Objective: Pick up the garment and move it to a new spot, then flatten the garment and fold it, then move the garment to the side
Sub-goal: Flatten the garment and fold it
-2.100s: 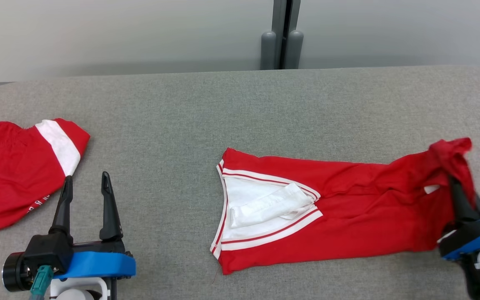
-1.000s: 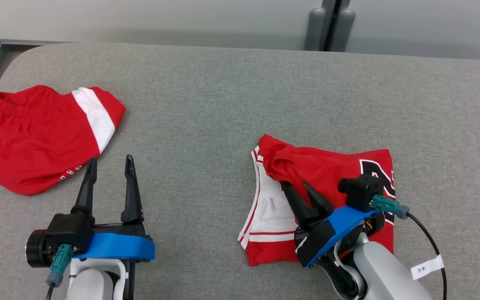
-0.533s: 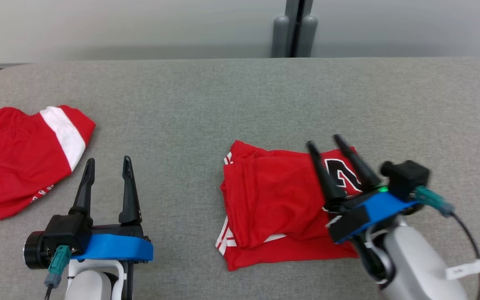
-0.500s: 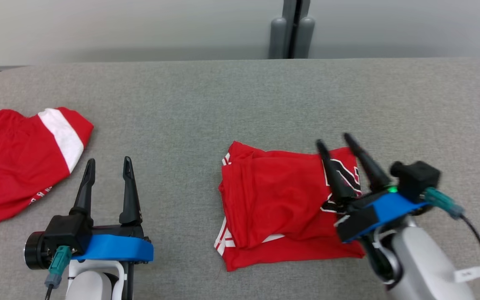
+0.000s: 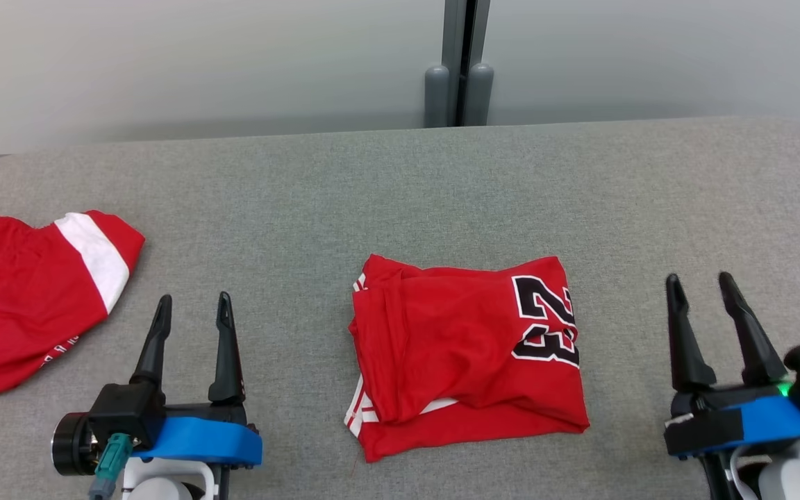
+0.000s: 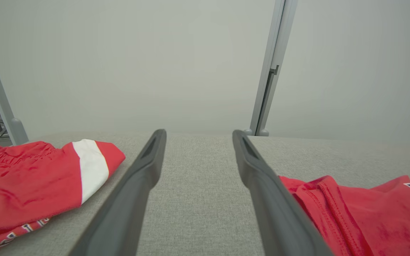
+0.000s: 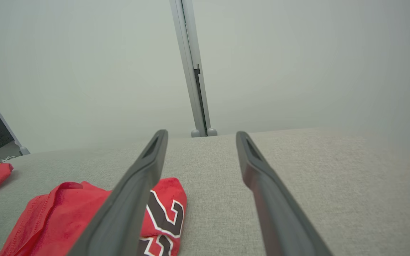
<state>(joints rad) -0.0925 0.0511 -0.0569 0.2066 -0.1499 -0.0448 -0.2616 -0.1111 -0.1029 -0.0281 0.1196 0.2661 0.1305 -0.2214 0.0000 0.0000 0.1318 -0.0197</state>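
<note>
Both my jaws gape empty; moving the folded jersey [image 5: 466,354] aside, I should pinch all layers at opposite edges together.

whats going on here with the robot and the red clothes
A two-armed robot is folding clothes on a grey table. The red jersey lies folded into a rough square in the middle, its black number facing up. Nothing is holding it: the left gripper and the right gripper are both open, one on either side of it and clear of the cloth. A second red garment lies at the robot's far left. Moving the jersey aside is not yet done.
</note>
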